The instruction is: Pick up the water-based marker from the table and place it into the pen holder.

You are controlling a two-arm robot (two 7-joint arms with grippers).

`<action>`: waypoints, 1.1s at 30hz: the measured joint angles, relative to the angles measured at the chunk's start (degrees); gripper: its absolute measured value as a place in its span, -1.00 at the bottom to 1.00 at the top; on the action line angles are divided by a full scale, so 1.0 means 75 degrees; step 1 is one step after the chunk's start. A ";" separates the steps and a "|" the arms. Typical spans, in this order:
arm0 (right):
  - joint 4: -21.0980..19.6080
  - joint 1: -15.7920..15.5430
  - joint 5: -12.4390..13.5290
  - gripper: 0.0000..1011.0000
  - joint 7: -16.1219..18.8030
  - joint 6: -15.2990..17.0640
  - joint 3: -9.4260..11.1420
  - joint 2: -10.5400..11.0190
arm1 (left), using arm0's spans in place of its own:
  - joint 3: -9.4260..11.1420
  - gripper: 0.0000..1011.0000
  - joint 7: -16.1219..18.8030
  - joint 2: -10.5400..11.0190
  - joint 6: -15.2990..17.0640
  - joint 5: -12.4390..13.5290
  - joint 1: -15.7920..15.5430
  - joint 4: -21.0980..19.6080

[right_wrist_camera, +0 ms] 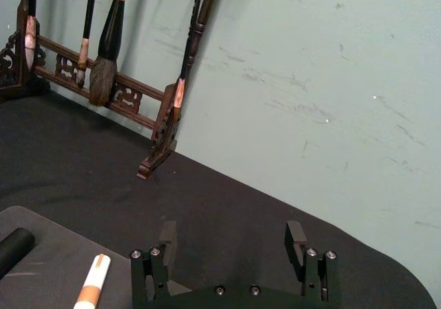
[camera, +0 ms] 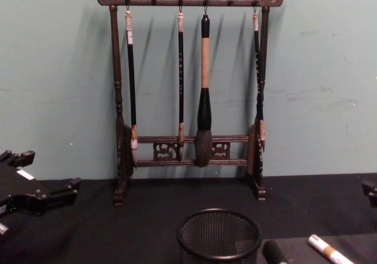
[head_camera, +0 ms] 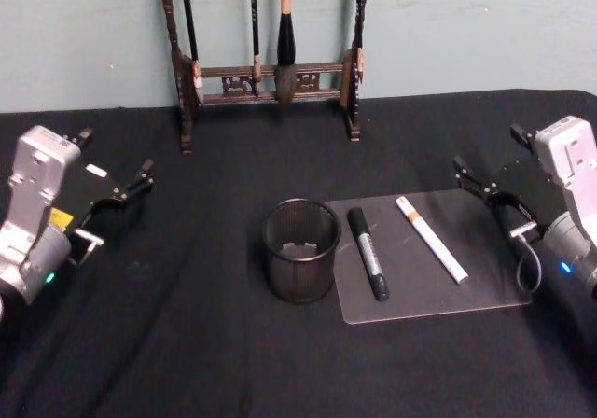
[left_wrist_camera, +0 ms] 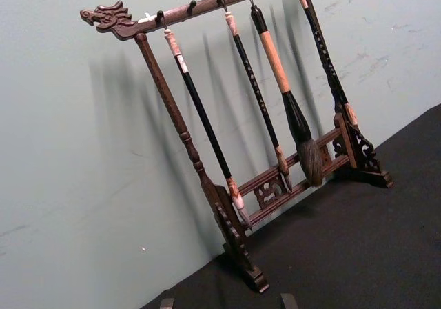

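Observation:
The water-based marker [head_camera: 432, 239], white with a tan band, lies flat on a clear mat [head_camera: 485, 287] right of the pen holder [head_camera: 299, 250], a black mesh cup standing upright. The marker's orange-banded end [right_wrist_camera: 91, 286] also shows in the right wrist view, and the chest view catches the marker [camera: 327, 250] and the pen holder [camera: 219, 236]. My right gripper [head_camera: 490, 199] hovers open just right of the mat's far corner, with its fingers [right_wrist_camera: 167, 238] apart and nothing between them. My left gripper [head_camera: 119, 205] is open at the far left, well away from the cup.
A black round-ended marker [head_camera: 367, 252] lies on the mat between cup and white marker. A carved wooden brush rack [head_camera: 266, 73] with hanging brushes stands at the table's back edge against the wall. Black cloth [head_camera: 187, 343] covers the table.

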 joint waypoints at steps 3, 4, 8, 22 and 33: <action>0.0000 0.0000 0.0000 0.98 0.0000 0.0000 0.0000 0.0000 | 0.0000 0.98 0.0000 0.0000 0.0000 0.0000 0.0000 0.0000; 0.0000 0.0000 0.0000 0.98 0.0000 0.0000 0.0000 0.0000 | 0.0000 0.98 0.0000 0.0001 0.0000 0.0000 0.0000 0.0000; -0.0001 0.0000 0.0000 0.98 0.0000 0.0000 0.0000 0.0000 | 0.0000 0.98 0.0000 0.0001 0.0000 0.0000 0.0000 0.0000; 0.0000 0.0000 0.0000 0.98 0.0000 0.0000 0.0000 0.0000 | 0.0000 0.98 0.0000 0.0001 0.0000 0.0000 0.0000 0.0000; 0.0000 0.0000 0.0000 0.98 0.0000 0.0000 0.0000 0.0000 | 0.0000 0.98 0.0000 0.0000 0.0000 0.0000 0.0000 0.0000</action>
